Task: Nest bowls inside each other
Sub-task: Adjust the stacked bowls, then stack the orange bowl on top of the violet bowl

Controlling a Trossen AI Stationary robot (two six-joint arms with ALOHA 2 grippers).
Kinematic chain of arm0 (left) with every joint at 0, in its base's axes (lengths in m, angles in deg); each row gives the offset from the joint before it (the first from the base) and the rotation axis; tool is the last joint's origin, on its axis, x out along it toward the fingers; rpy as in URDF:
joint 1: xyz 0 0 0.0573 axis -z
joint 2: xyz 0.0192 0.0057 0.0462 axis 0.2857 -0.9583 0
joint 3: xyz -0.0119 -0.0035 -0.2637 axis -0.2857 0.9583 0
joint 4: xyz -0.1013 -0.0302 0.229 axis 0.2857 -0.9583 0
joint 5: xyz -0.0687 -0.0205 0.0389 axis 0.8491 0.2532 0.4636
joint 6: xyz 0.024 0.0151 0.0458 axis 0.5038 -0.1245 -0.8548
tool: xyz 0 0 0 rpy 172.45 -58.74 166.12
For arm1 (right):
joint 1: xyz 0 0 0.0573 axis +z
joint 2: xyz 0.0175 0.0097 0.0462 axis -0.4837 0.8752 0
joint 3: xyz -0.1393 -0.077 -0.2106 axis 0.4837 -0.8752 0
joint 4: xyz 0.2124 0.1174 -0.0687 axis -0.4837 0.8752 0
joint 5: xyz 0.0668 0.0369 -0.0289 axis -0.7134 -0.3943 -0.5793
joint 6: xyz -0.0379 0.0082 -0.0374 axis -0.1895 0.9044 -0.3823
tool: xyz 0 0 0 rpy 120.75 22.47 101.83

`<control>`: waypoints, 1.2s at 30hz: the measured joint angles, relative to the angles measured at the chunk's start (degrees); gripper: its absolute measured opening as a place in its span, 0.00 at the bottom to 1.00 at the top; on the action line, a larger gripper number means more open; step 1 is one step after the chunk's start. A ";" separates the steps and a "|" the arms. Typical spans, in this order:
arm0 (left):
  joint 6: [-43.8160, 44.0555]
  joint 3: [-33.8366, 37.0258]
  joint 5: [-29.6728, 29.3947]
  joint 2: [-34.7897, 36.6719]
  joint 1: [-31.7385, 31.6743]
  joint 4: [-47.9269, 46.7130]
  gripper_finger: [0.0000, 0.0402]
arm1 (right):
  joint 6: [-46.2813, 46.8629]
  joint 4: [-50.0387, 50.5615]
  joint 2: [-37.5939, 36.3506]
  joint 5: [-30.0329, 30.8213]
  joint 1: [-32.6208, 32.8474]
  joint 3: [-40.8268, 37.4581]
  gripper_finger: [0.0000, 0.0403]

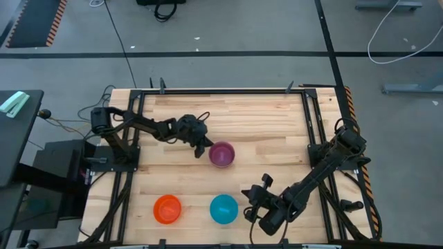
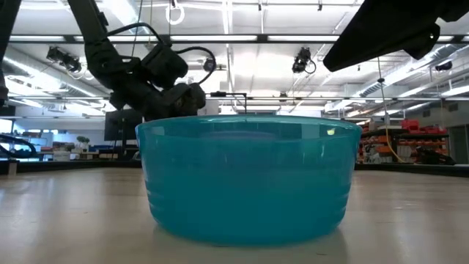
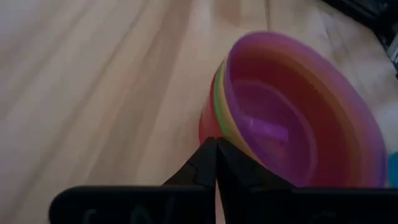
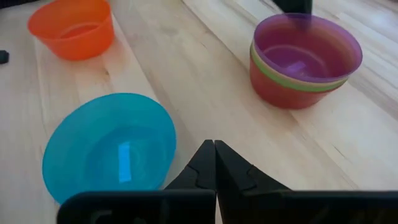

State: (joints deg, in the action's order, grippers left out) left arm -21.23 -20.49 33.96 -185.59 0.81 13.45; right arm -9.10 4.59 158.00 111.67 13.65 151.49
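1. Now the stack [image 1: 222, 154], purple on top, has the blue bowl [image 1: 223, 209] and orange bowl [image 1: 167, 209] well apart from it.
2. Left gripper [image 1: 200, 148] beside the stack and right gripper [image 1: 249, 204] beside the blue bowl are both closed, empty.
3. The bowls look light and slippery; pinch the rim.

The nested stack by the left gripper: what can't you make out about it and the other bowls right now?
- Nested stack: purple on top, green and yellowish rims, reddish outside; the exact bowl count is hidden by nesting.
- Low view: blue bowl fills the middle of the frame, hiding the stack; the orange bowl is out of view.
- Left wrist view: the stack's far rim is blurred, so whether the left gripper touches it is unclear.
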 joint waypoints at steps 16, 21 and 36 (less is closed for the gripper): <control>2.46 0.00 -0.43 0.04 7.06 0.04 0.07 | 0.95 0.08 0.00 -4.42 -0.86 0.02 0.01; 3.20 0.00 7.28 2.15 7.48 -0.46 0.05 | 1.39 0.11 0.00 -9.56 -2.03 0.22 0.03; 6.44 0.01 -5.48 23.39 15.53 -38.79 0.05 | 0.89 0.12 0.00 -10.47 -1.90 0.28 0.04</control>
State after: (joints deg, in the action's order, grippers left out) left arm -14.79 -20.49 28.48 -162.20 16.33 -25.34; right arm -8.21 4.70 158.00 101.20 11.76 151.78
